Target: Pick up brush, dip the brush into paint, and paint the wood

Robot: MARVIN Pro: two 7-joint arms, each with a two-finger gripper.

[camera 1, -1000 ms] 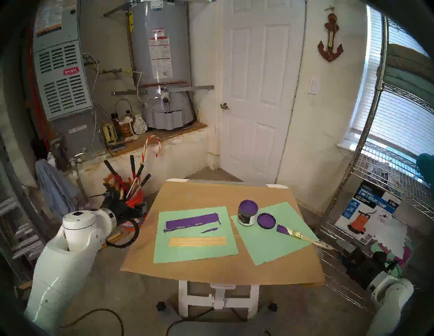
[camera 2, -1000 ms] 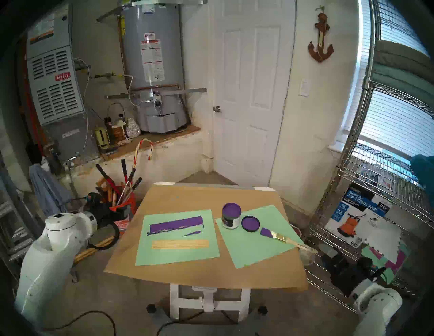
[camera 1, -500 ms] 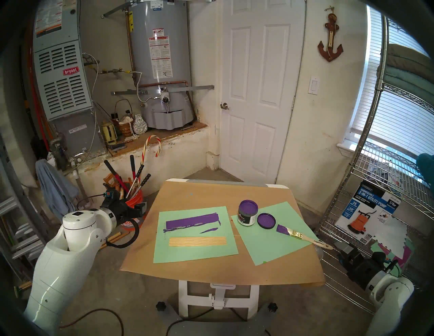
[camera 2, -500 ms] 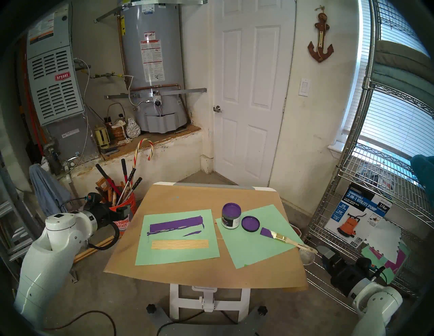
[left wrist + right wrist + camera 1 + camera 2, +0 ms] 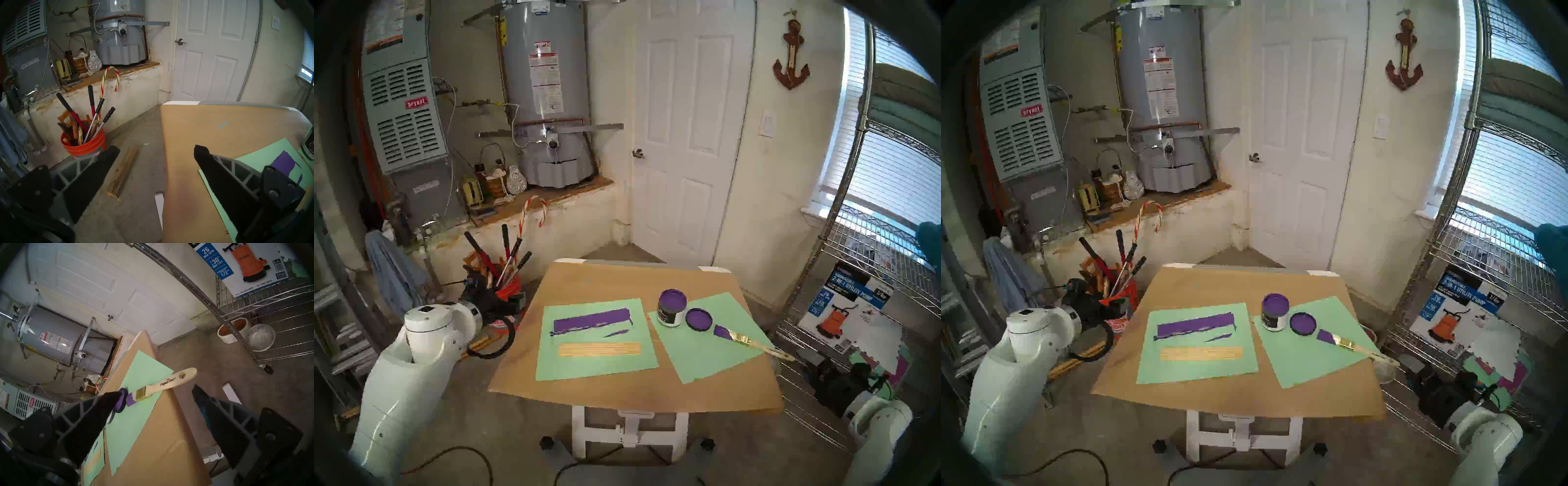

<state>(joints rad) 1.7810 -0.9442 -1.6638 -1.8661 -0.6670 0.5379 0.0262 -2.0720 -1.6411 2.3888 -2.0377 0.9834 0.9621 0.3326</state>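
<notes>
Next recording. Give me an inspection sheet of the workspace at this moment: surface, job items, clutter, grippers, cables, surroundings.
Surface: table covered in brown paper, with two green sheets, left and right.
Job's things: brush lies on the right sheet, handle end past the table edge, bristles purple; open paint jar at the sheet's far corner; wood panel bare, on the left sheet.
Clutter: purple-smeared lid between jar and brush; purple smear beyond the panel.
Grippers: left gripper open, empty, beside the table; right gripper open, empty, short of the brush.
Cables: black cable on the floor.
Surroundings: water heater, door, orange tool bucket, wire shelving.
</notes>
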